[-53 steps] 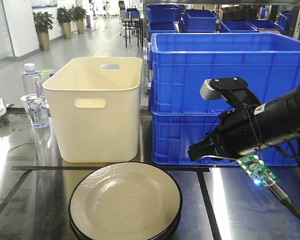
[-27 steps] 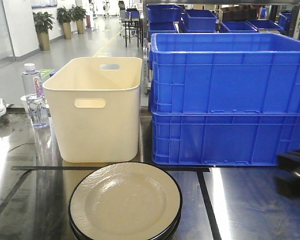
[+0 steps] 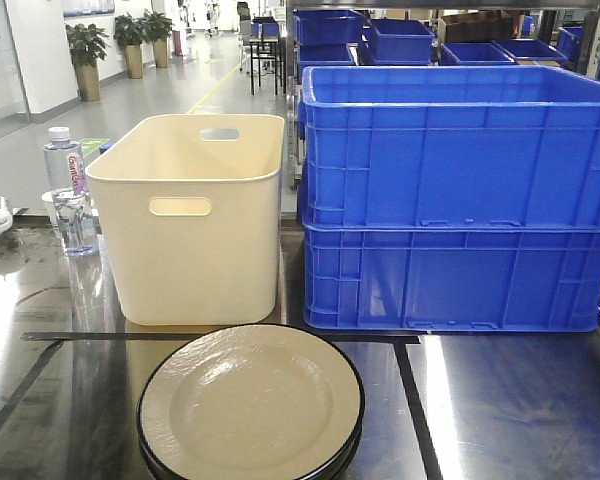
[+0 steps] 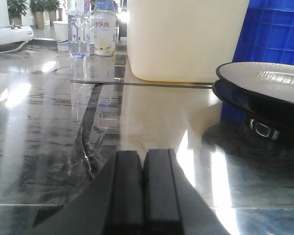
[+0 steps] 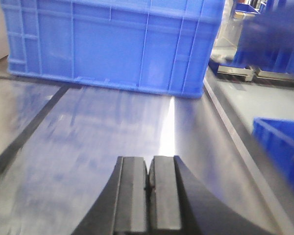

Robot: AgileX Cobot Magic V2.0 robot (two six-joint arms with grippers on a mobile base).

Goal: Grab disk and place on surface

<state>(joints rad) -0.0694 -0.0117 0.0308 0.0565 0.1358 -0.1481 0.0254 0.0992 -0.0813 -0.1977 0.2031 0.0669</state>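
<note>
A round beige disk with a black rim (image 3: 250, 402) lies on top of a stack of similar dark plates at the near edge of the dark, glossy, reflective tabletop surface (image 3: 500, 410), which is crossed by thin black lines. No gripper touches the disk. In the left wrist view the same disk (image 4: 264, 81) is at the right side, raised above the surface (image 4: 152, 122) on the stack.

Behind the disk, on the left, stands a cream plastic bin with handle cut-outs (image 3: 195, 215). Just beside it on the right are two stacked blue plastic crates (image 3: 455, 200). At the far left stands a clear plastic water bottle (image 3: 68, 190).

The left gripper (image 4: 143, 188) has its two black fingers pressed together, with nothing between them; it is low over the surface, well apart from the disk. The right gripper (image 5: 148, 200) is also closed and holds nothing; it is above the bare surface (image 5: 112, 132), with the blue crate (image 5: 112, 44) far in front of it.
</note>
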